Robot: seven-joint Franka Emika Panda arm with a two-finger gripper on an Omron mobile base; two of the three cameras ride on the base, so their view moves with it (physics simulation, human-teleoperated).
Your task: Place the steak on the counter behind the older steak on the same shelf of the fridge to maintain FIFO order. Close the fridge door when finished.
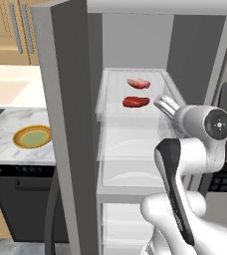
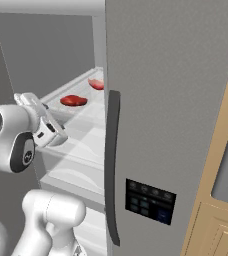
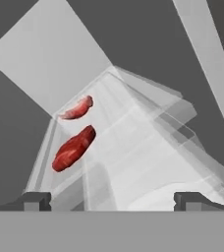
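Red meat is lying in two pieces on the clear shelf (image 1: 105, 94) of the open fridge (image 1: 135, 45), both ahead of the tool (image 3: 112, 199). In the hand view the tool's two dark fingertips (image 3: 35, 201) are standing spread wide apart at the bottom, with nothing between them. The older steak (image 3: 73, 148), uniformly dark red, is sitting nearer the tool, ahead and off to the side of one fingertip, clear of it. The steak (image 3: 77, 109), paler pink with a whitish edge, is resting farther from the tool, behind the older steak and toward the fridge's back wall; the two pieces are lying near each other but apart.

From the left base view, the arm is reaching toward the shelf with the tool (image 1: 161, 103) hovering just beside the shelf's front corner, close to the older steak (image 1: 136, 101), while the steak (image 1: 138, 83) is lying deeper in. From the right base view, the tool (image 2: 30, 100) is pointing into the fridge, with the older steak (image 2: 74, 100) just beyond it and the steak (image 2: 97, 84) partly hidden by the edge of the grey metallic panel with the long dark handle.

The fridge door (image 1: 68, 124) is standing swung open, to the far side of the tool. Beyond it, the counter (image 1: 6, 139) of white veined stone is carrying a yellow plate (image 1: 32, 136) with a greenish centre, well apart from the tool.
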